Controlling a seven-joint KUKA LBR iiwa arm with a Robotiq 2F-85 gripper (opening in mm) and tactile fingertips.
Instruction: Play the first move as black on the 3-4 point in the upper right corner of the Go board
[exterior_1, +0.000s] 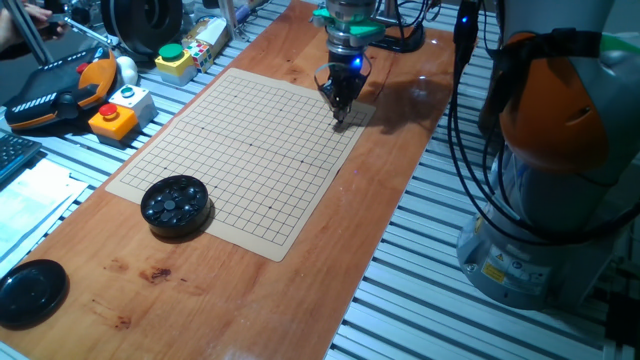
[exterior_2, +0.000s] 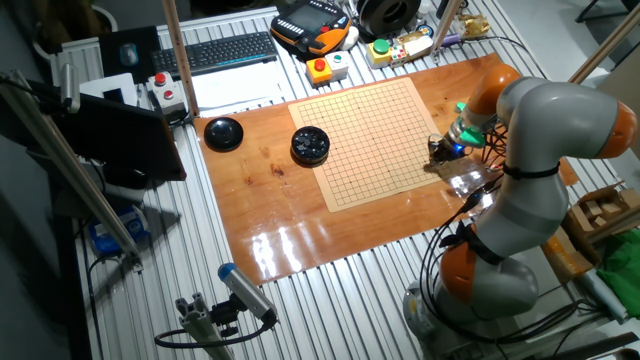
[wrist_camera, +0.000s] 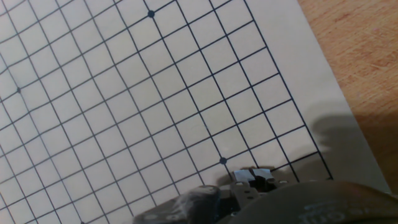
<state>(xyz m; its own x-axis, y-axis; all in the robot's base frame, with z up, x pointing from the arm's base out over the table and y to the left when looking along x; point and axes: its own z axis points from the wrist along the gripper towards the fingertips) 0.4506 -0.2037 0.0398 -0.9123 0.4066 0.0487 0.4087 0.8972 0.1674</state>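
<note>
End effector beside star-point crossing

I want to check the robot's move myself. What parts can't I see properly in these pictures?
- Black stone: the gripper is down at the Go board; its tip is too small in both fixed views, and the hand view cuts the fingers off at the bottom edge.
- Exact crossing under the tip: hidden by the gripper.
- Bowl contents: too small to count.

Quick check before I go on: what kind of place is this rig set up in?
Most likely a robotics lab or workshop bench: a slatted aluminium table, emergency-stop button boxes, a teach pendant, and a keyboard surround the Go board.
</note>
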